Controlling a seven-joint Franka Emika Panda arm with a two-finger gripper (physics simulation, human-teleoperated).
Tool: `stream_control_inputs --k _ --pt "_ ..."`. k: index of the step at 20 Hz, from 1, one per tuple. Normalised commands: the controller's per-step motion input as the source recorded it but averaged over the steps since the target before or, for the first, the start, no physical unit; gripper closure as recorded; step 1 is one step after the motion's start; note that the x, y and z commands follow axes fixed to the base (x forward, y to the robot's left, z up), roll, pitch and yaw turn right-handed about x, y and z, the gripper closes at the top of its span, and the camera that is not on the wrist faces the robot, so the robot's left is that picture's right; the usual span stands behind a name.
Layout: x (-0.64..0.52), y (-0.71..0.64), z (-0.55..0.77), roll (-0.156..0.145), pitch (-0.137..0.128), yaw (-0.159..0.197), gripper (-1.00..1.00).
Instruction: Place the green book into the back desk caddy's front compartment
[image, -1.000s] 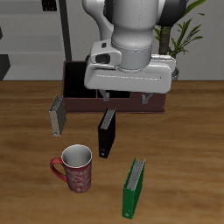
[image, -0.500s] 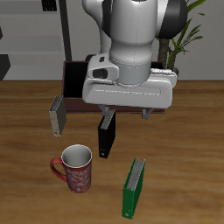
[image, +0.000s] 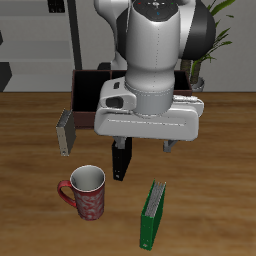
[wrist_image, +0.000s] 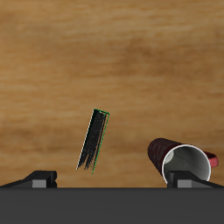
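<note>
The green book (image: 152, 215) stands upright near the table's front edge, its pale page edges up. In the wrist view the green book (wrist_image: 94, 140) shows as a thin dark slab with green edges. My gripper (image: 145, 146) hangs open and empty over the middle of the table, above the black book and farther back than the green book. Its open fingers (wrist_image: 39, 178) frame the wrist view, gripper (wrist_image: 114, 182). The back desk caddy (image: 88, 85) sits at the table's back, mostly hidden behind the arm. Its front compartment is hidden.
A black book (image: 121, 160) stands upright just below the gripper. A grey book (image: 65, 131) stands beside the caddy's end. A red patterned mug (image: 87, 192) sits near the front edge, the mug (wrist_image: 184, 161) close to the green book.
The arm has come forward from the caddy toward the table's front and dropped lower, now covering more of the black book. The gripper stayed open. Nothing on the table moved.
</note>
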Motion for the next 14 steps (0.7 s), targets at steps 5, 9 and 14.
stream_control_inputs --k 5,9,14 --pt "0.12 -0.02 -0.17 -0.007 -0.016 -0.008 -1.0" --pt "0.08 0.07 -0.31 0.036 -0.047 -0.06 -1.0" --pt "0.04 0.14 -0.22 0.033 -0.025 -0.015 -1.0"
